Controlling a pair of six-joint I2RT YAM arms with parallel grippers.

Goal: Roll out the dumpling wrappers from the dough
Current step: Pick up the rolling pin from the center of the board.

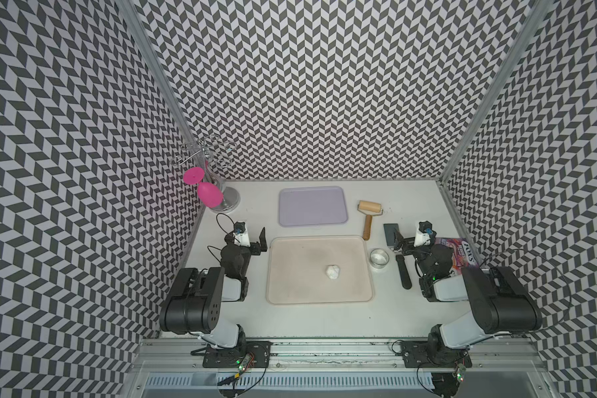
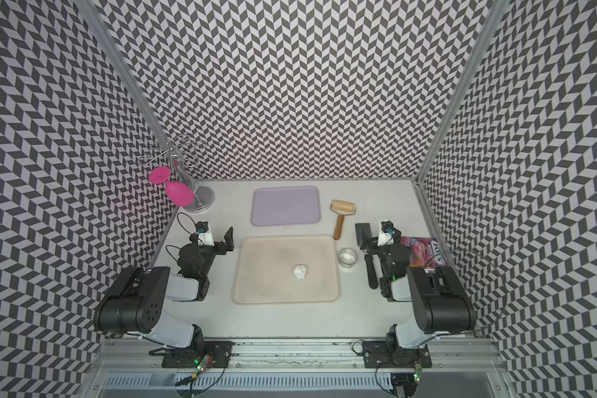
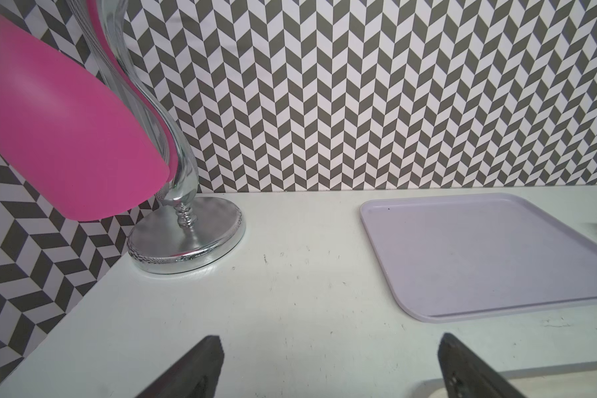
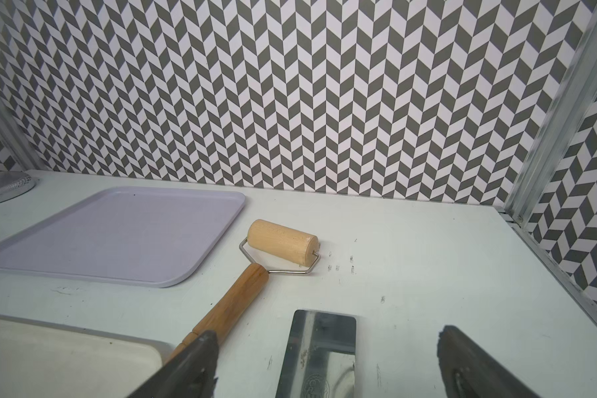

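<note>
Dough (image 1: 333, 272) was in neither of your grippers. Your left gripper (image 3: 328, 344) hung spread wide over the tabletop (image 3: 290, 293). Your right gripper (image 4: 327, 336) was equally spread above the scraper blade (image 4: 319, 348), with the wooden roller (image 4: 283, 246) just beyond. Between the arms, the dough sat as a small lump on the beige tray (image 1: 290, 293).

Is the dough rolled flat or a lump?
A lump: the dough sits as a small rounded white mound on the beige tray, unflattened.
</note>
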